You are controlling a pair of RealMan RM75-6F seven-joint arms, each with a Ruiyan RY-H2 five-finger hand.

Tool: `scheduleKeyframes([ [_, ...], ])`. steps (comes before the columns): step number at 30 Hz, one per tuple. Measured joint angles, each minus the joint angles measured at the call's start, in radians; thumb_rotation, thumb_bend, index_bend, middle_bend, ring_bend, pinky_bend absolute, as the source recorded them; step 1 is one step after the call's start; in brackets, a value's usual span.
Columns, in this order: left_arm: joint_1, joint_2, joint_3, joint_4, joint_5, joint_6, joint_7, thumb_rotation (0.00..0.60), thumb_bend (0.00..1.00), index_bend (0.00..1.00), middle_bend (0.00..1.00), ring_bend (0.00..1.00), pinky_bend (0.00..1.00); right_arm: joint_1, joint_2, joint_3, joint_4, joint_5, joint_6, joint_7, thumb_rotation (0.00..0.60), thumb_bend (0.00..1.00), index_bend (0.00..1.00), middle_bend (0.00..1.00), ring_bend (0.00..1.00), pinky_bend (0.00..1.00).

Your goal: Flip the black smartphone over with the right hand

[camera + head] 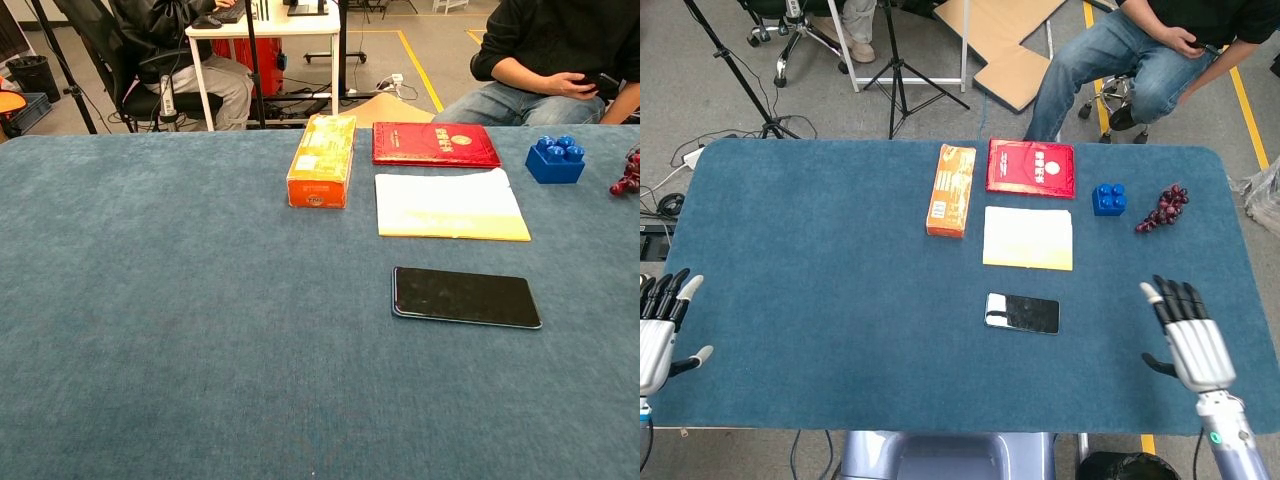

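Blue cloth (pixel 820 250) is spread over the whole table. At the far left, off the near-left edge, the left hand (pixel 658 335) is seen in the head view only; its fingers (pixel 670 292) are held straight and apart, the thumb is stuck out sideways, and nothing is held or touched.

Further right, toward the far edge, an orange box (pixel 951 190) is laid lengthwise; print is carried on its top and on the end facing the chest camera, but it cannot be read. Just beside it a red booklet (pixel 1031 167) is laid flat, with gold characters on its cover that are too small to read. In front of the booklet a pale yellow sheet (pixel 1028 238) is placed.

The phone (pixel 1022 313) is laid flat near the middle of the table, just in front of the sheet and apart from it, its long side running left to right. A glossy black face is shown upward, with a thin bluish rim at the left end; no logo or writing can be made out.

Further right, a blue block (pixel 1108 198) and a bunch of dark grapes (pixel 1162 208) are set near the far edge.

The right hand (pixel 1188 338) is held over the cloth well to the right of the phone, fingers (pixel 1170 298) straight and slightly spread, thumb out, with nothing held.
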Motion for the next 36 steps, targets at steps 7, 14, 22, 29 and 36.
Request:
scheduleKeyframes([
  [7,0.002,0.002,-0.009,-0.003,-0.029,-0.005,0.011,0.600,0.00,0.00,0.00,0.00,0.00,0.209,-0.063,0.044,-0.010,0.026,-0.270,-0.012,0.600,0.07,0.02,0.05,0.00,0.04],
  [14,-0.001,0.000,-0.020,0.006,-0.073,-0.031,0.018,0.600,0.00,0.00,0.00,0.00,0.00,0.366,-0.212,0.088,0.037,0.133,-0.445,-0.176,0.600,0.14,0.04,0.07,0.00,0.06],
  [22,-0.016,-0.008,-0.030,0.022,-0.112,-0.072,0.023,0.600,0.00,0.00,0.00,0.00,0.00,0.436,-0.324,0.100,0.098,0.228,-0.508,-0.280,0.600,0.19,0.06,0.10,0.00,0.08],
  [29,-0.028,-0.013,-0.035,0.029,-0.129,-0.095,0.031,0.600,0.00,0.00,0.00,0.00,0.00,0.449,-0.393,0.051,0.163,0.230,-0.498,-0.308,0.600,0.19,0.07,0.11,0.00,0.08],
  [36,-0.030,-0.013,-0.034,0.024,-0.133,-0.098,0.038,0.600,0.00,0.00,0.00,0.00,0.00,0.446,-0.404,0.025,0.207,0.220,-0.480,-0.289,0.600,0.19,0.07,0.11,0.00,0.08],
])
